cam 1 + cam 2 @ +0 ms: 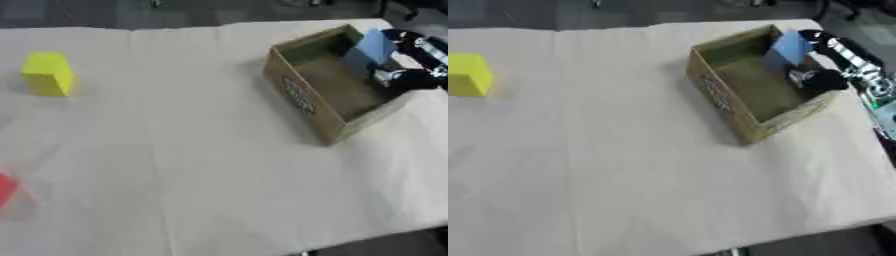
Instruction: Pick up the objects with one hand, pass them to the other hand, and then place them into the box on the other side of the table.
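Reaching in from the right, the right hand (826, 75) holds a blue block (791, 46) over the far corner of the cardboard box (302, 100), its fingers curled against the block's lower side. The block looks to hang above the box's far wall, not yet resting on the floor inside. Let go here, it should drop inside the box, though the block sits close to the rim, so the margin looks thin. A yellow block (48, 74) stands well apart at the table's far left, and a red thing (5, 189) is cut off by the left edge — its shape cannot be told. How the fingers and thumb meet the blue block is hard to make out, and the left hand shows in neither view.
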Robot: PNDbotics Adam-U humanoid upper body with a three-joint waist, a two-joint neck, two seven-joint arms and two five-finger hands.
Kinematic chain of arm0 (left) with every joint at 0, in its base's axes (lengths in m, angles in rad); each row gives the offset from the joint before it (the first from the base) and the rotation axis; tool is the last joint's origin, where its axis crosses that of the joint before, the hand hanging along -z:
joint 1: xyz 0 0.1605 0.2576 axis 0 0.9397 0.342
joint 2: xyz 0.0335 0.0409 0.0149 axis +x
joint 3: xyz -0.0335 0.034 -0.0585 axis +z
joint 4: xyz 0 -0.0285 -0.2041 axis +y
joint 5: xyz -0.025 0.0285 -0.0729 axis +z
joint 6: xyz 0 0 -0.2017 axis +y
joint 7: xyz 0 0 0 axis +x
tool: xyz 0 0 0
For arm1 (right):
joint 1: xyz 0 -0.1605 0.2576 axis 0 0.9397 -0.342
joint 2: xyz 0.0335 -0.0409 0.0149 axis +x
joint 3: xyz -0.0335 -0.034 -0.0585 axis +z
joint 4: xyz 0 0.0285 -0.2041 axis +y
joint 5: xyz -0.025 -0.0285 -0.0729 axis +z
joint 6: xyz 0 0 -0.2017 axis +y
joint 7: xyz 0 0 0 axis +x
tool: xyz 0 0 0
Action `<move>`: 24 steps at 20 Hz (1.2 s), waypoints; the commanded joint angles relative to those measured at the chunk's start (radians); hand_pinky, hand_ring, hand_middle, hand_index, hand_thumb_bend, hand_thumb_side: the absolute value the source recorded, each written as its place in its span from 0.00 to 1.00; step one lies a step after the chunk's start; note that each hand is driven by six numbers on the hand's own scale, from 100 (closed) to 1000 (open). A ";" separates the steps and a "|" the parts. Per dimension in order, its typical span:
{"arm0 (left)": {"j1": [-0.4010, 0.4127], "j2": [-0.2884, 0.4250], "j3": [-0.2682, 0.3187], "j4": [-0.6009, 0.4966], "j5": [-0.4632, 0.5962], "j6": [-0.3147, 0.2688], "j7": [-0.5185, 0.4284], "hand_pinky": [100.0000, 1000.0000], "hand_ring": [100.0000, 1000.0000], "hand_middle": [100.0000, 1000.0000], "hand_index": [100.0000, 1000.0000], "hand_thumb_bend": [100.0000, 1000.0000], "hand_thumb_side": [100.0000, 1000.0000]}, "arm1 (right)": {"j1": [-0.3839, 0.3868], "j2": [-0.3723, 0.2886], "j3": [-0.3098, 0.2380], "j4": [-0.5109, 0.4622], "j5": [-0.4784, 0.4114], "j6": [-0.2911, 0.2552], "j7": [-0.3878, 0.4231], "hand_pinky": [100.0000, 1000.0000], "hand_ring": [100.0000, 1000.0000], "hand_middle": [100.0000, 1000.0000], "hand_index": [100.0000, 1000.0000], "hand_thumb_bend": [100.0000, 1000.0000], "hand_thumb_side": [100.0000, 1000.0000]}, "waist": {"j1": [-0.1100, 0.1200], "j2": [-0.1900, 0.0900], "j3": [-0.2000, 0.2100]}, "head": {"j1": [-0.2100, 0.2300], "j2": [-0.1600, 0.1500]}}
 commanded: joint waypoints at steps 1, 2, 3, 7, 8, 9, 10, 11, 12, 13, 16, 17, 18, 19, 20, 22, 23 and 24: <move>-0.018 0.013 0.007 -0.020 -0.003 -0.002 -0.002 0.65 0.73 0.55 0.78 0.72 0.20 | -0.015 -0.056 -0.002 -0.013 0.019 -0.045 0.033 1.00 0.90 0.92 1.00 0.07 0.00 | 0.011 -0.014 0.001 | 0.002 0.002; -0.018 0.013 0.007 -0.021 -0.002 -0.002 -0.002 0.65 0.73 0.55 0.78 0.72 0.20 | -0.016 -0.057 0.000 -0.013 0.023 -0.058 0.043 1.00 0.91 0.92 1.00 0.05 0.02 | 0.011 -0.014 0.001 | 0.003 0.001; -0.018 0.013 0.007 -0.021 -0.002 -0.002 -0.002 0.65 0.73 0.56 0.78 0.72 0.20 | -0.017 -0.057 0.000 -0.010 0.027 -0.070 0.051 1.00 0.91 0.92 1.00 0.04 0.07 | 0.011 -0.014 0.001 | 0.003 0.002; -0.018 0.013 0.005 -0.024 -0.001 -0.002 -0.003 0.65 0.73 0.56 0.78 0.72 0.20 | -0.021 -0.058 0.004 0.009 0.033 -0.087 0.073 1.00 0.90 0.92 1.00 0.13 0.00 | 0.011 -0.013 0.002 | 0.006 0.002; -0.018 0.013 0.005 -0.024 -0.001 -0.002 -0.003 0.65 0.73 0.56 0.78 0.72 0.20 | -0.022 -0.059 0.004 0.015 0.034 -0.084 0.076 1.00 0.90 0.91 1.00 0.20 0.00 | 0.010 -0.013 0.002 | 0.006 0.002; -0.018 0.013 0.005 -0.025 -0.001 -0.002 -0.003 0.65 0.73 0.56 0.78 0.72 0.20 | -0.024 -0.059 0.004 0.020 0.033 -0.078 0.075 1.00 0.90 0.91 1.00 0.19 0.00 | 0.010 -0.013 0.002 | 0.007 0.002; -0.018 0.013 0.005 -0.025 0.000 -0.002 -0.003 0.65 0.73 0.56 0.78 0.72 0.20 | -0.025 -0.058 0.003 0.023 0.032 -0.073 0.073 1.00 0.90 0.91 1.00 0.18 0.00 | 0.010 -0.013 0.003 | 0.007 0.002; -0.018 0.013 0.005 -0.026 0.000 -0.002 -0.002 0.65 0.73 0.56 0.78 0.72 0.20 | -0.026 -0.057 0.002 0.024 0.031 -0.067 0.068 1.00 0.89 0.90 1.00 0.16 0.00 | 0.010 -0.013 0.003 | 0.009 0.002; -0.018 0.013 0.006 -0.027 0.000 -0.001 -0.002 0.65 0.73 0.56 0.78 0.72 0.20 | -0.027 -0.056 0.001 0.020 0.028 -0.062 0.062 1.00 0.89 0.90 1.00 0.13 0.00 | 0.011 -0.013 0.003 | 0.010 0.002; -0.018 0.014 0.006 -0.027 0.000 -0.001 0.000 0.65 0.73 0.56 0.78 0.72 0.20 | -0.028 -0.054 -0.002 0.013 0.024 -0.058 0.055 1.00 0.89 0.90 1.00 0.10 0.00 | 0.011 -0.013 0.003 | 0.013 0.002; -0.017 0.019 0.010 -0.029 0.000 0.002 0.005 0.65 0.72 0.56 0.78 0.72 0.20 | -0.030 -0.046 -0.023 -0.029 -0.004 -0.027 0.007 1.00 0.88 0.88 1.00 0.00 0.00 | 0.013 -0.013 0.001 | 0.028 0.002; -0.016 0.022 0.012 -0.029 0.000 0.003 0.007 0.65 0.72 0.56 0.78 0.72 0.21 | -0.030 -0.043 -0.032 -0.050 -0.023 -0.012 -0.020 1.00 0.87 0.86 1.00 0.00 0.00 | 0.013 -0.013 0.000 | 0.038 0.003; -0.015 0.025 0.014 -0.029 0.000 0.005 0.009 0.65 0.72 0.56 0.78 0.71 0.21 | -0.029 -0.040 -0.040 -0.075 -0.045 -0.002 -0.048 1.00 0.86 0.84 0.98 0.00 0.02 | 0.014 -0.013 0.000 | 0.051 0.003; -0.014 0.029 0.017 -0.029 0.002 0.008 0.012 0.65 0.72 0.56 0.78 0.71 0.21 | -0.026 -0.035 -0.047 -0.100 -0.076 0.007 -0.078 1.00 0.84 0.82 0.93 0.00 0.16 | 0.015 -0.014 -0.001 | 0.068 0.002; -0.013 0.033 0.020 -0.028 0.006 0.011 0.016 0.65 0.72 0.56 0.78 0.71 0.21 | -0.022 -0.031 -0.053 -0.123 -0.112 0.018 -0.107 1.00 0.83 0.81 0.91 0.00 0.26 | 0.017 -0.014 -0.001 | 0.085 0.001; -0.011 0.043 0.029 -0.027 0.014 0.019 0.024 0.65 0.72 0.56 0.78 0.70 0.21 | -0.015 -0.027 -0.063 -0.159 -0.186 0.038 -0.158 1.00 0.83 0.81 0.90 0.00 0.36 | 0.020 -0.015 0.000 | 0.123 -0.001; -0.011 0.049 0.032 -0.027 0.015 0.022 0.028 0.65 0.72 0.56 0.78 0.71 0.21 | -0.011 -0.025 -0.065 -0.175 -0.225 0.046 -0.174 1.00 0.83 0.81 0.90 0.00 0.41 | 0.021 -0.016 0.000 | 0.139 -0.001; -0.012 0.056 0.035 -0.027 0.015 0.025 0.030 0.66 0.72 0.56 0.78 0.71 0.21 | -0.006 -0.024 -0.065 -0.188 -0.267 0.056 -0.183 1.00 0.83 0.81 0.90 0.00 0.49 | 0.023 -0.016 0.000 | 0.153 -0.002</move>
